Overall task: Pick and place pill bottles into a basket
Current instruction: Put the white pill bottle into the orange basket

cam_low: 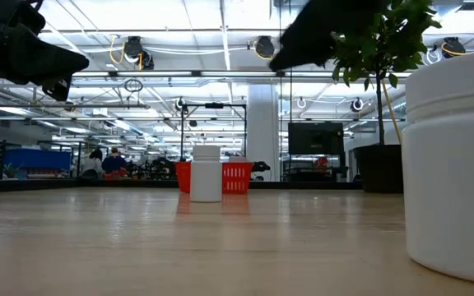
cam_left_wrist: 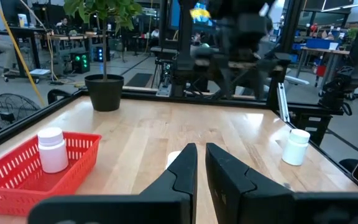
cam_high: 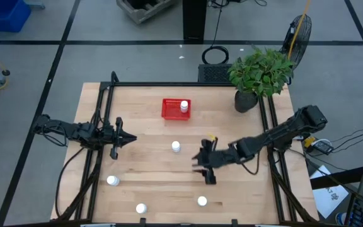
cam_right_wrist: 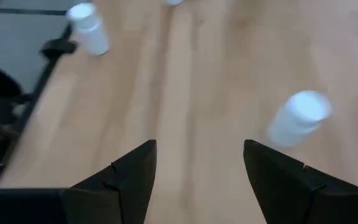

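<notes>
The red basket (cam_high: 172, 109) stands at the far middle of the table with one white pill bottle (cam_high: 184, 106) upright inside; both show in the left wrist view, basket (cam_left_wrist: 17, 177) and bottle (cam_left_wrist: 53, 149). Another bottle (cam_high: 176, 146) stands at the table's middle. Three more bottles (cam_high: 112, 181) (cam_high: 141, 208) (cam_high: 201, 201) stand near the front edge. My right gripper (cam_high: 201, 165) is open and empty above the table, just right of and nearer than the middle bottle (cam_right_wrist: 298, 118). My left gripper (cam_high: 130, 139) is shut and empty at the left.
A black pot (cam_high: 246, 101) with a green plant stands at the far right corner. A black frame runs along the table's edges. The middle bottle stands between the basket and the front bottles. One front bottle (cam_low: 453, 164) stands very close to the low camera.
</notes>
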Robot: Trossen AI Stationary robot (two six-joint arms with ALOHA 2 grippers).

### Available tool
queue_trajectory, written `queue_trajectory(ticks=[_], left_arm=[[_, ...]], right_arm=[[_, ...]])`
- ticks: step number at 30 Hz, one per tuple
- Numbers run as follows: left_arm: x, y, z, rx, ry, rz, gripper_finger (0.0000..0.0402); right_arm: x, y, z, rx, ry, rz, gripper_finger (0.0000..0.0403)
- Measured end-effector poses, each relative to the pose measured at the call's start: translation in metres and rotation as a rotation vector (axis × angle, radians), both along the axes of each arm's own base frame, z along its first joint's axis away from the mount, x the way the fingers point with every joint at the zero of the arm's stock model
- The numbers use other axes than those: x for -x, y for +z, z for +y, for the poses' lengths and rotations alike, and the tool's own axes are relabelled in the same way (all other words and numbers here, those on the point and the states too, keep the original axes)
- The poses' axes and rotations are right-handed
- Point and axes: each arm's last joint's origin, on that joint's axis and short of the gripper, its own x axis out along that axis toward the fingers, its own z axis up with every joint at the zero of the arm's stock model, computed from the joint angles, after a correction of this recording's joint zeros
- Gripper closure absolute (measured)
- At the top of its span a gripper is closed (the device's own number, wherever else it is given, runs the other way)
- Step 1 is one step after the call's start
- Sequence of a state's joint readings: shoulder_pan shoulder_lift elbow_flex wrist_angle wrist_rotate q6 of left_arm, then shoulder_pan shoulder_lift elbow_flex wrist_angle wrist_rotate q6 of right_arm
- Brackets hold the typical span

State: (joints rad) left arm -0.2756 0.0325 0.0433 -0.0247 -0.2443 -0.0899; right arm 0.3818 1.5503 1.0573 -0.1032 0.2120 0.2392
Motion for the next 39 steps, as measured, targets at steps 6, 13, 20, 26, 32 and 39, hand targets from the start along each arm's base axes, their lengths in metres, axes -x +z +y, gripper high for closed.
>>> queue_trajectory(ticks=[6,13,20,26,32,39], left_arm=[[0.0,0.0,0.0,0.0,0.0,-0.001,0.0366],[0.0,0.0,0.0,0.0,0.001,0.001,0.0366],[0.0,0.0,0.0,0.0,0.001,0.001,0.0366],[0.0,0.0,0.0,0.0,0.001,0.001,0.0366],[0.0,0.0,0.0,0.001,0.0,-0.003,0.0366],[0.0,0.0,0.0,0.001,0.0,-0.003,0.0366]], right_arm=[[0.021,-0.008,0.044,-0.011,0.094,-0.121,0.0169],[0.048,-0.017,0.08,-0.035,0.164,-0.214,0.017],[0.057,-0.039,0.099,-0.051,0.172,-0.234,0.0157],[0.058,-0.056,0.112,-0.062,0.228,-0.209,0.0107],[0.06,-0.059,0.117,-0.063,0.236,-0.217,0.0072],[0.052,-0.076,0.114,-0.07,0.196,-0.179,0.0058]])
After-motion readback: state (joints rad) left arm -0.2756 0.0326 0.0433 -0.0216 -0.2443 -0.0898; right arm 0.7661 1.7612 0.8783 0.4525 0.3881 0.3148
